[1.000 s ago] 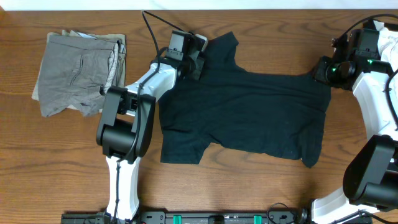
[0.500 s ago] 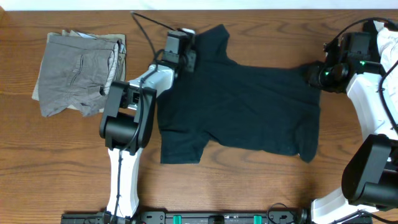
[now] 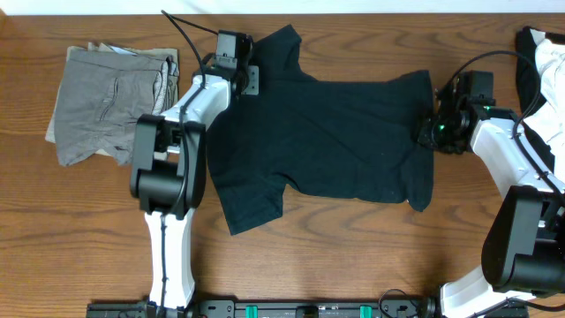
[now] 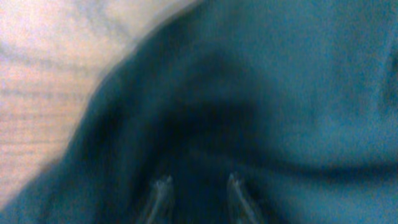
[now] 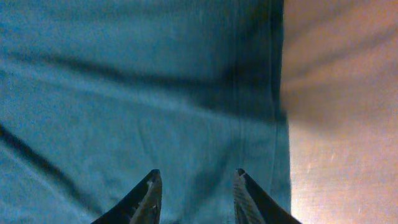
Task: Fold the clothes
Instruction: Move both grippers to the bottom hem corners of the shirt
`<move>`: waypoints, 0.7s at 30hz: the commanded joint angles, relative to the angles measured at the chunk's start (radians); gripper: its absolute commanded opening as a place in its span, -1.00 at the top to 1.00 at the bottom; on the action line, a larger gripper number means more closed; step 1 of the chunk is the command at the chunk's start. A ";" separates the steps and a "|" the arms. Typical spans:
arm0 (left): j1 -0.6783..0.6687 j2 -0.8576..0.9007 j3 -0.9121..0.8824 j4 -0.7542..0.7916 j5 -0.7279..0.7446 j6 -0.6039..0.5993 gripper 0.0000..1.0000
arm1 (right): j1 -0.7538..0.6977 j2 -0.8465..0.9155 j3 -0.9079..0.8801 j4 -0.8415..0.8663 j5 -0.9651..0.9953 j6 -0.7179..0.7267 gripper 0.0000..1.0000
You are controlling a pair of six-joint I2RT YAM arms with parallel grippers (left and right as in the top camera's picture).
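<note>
Left jaws stand parted, fingertips blurred, resting on the black-navy T-shirt. Right jaws parted too, tips over the shirt's stitched hem, nothing visibly pinched. Wide view now: the shirt lies spread across the middle of the brown wooden table, with the left arm at its upper-left sleeve and the right arm at its right edge. Upper left, grey shorts sit folded, apart from the shirt. Far right edge, a black-and-white garment peeks in.
</note>
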 commanded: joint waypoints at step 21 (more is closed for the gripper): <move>0.003 -0.476 -0.211 -0.871 -0.004 -0.228 -0.11 | 0.003 0.006 -0.231 -0.013 0.169 0.241 0.69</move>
